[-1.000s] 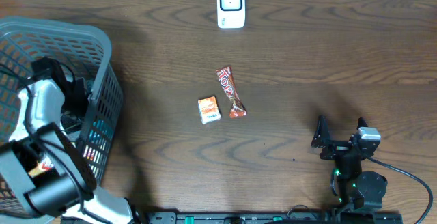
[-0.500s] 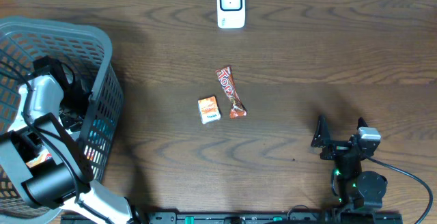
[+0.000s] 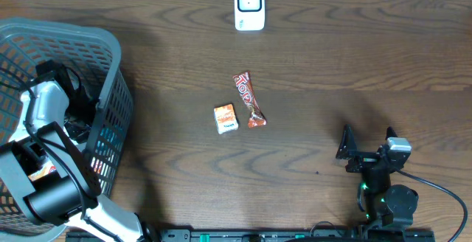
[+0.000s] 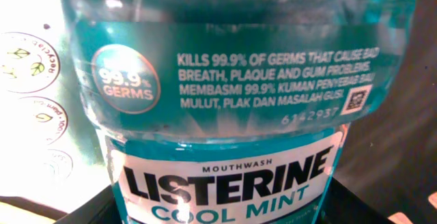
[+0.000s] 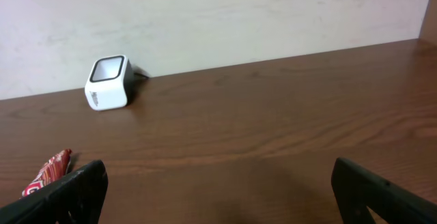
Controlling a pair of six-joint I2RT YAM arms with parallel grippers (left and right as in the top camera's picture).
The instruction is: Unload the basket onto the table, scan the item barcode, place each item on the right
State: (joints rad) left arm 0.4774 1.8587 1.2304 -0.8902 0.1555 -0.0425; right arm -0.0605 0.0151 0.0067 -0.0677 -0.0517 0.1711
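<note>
The left gripper (image 4: 225, 212) is down inside the grey basket (image 3: 110, 49), its dark fingers (image 4: 92, 203) just showing at either side of a teal mouthwash bottle (image 4: 232, 101). The bottle fills the wrist view, label facing the camera, directly in front of the jaws and between them. Whether they actually clamp it I cannot tell. A pack with round stickers (image 4: 27, 63) lies just beside the bottle, also in the basket. On the table right of the basket lie an orange packet (image 3: 226, 118) and a candy bar (image 3: 248, 99), with the white scanner (image 3: 249, 6) straight behind the candy bar at the far edge. Farthest from the basket, the right gripper (image 5: 220, 195) stands wide apart, holding nothing.
</note>
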